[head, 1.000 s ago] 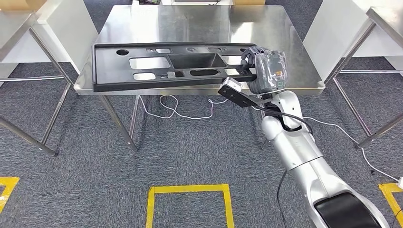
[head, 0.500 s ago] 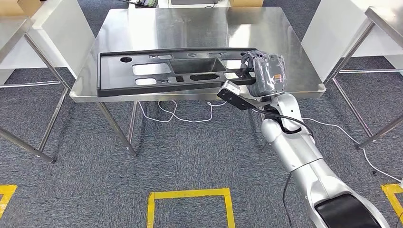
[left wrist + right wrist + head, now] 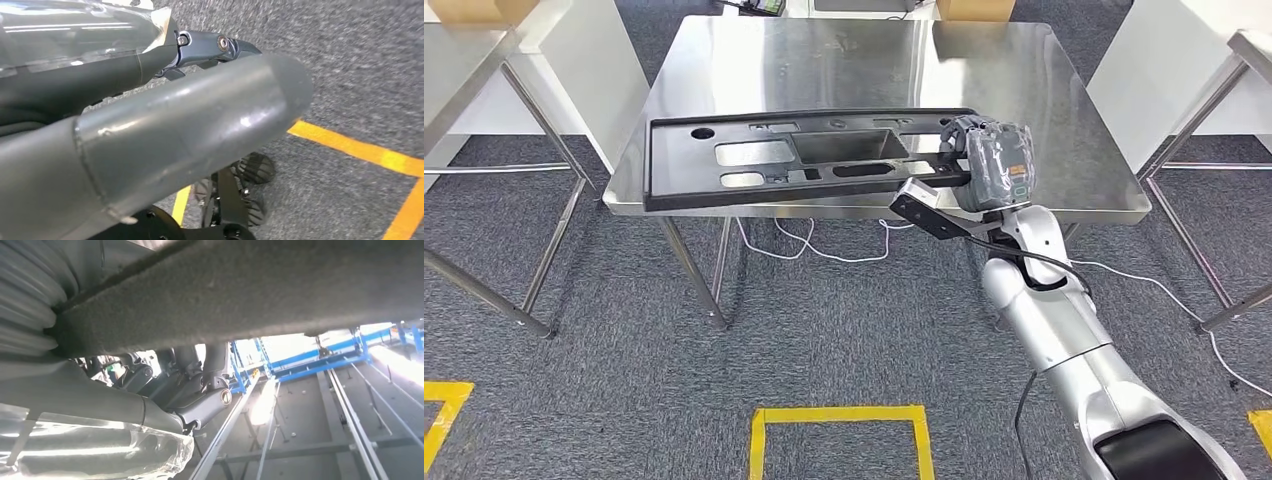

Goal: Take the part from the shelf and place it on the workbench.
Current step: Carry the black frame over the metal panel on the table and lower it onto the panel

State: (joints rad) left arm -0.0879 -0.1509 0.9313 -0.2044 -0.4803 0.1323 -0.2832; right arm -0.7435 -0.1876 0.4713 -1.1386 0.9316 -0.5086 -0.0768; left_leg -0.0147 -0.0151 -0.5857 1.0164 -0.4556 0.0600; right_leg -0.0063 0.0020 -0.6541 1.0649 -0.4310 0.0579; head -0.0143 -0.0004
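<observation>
Over the workbench, we hold the part at its right end.
Against a second ago the bench sits no nearer and the part is held much as it was, so placing looks hardly further on; our right hand grips it, our left hand we cannot judge; no readable writing.

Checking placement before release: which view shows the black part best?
The head view: the whole part lies along the workbench's near edge, its end gripped by the right hand. The right wrist view shows a close, dark, felt-like underside of it. The left wrist view looks at floor.
</observation>
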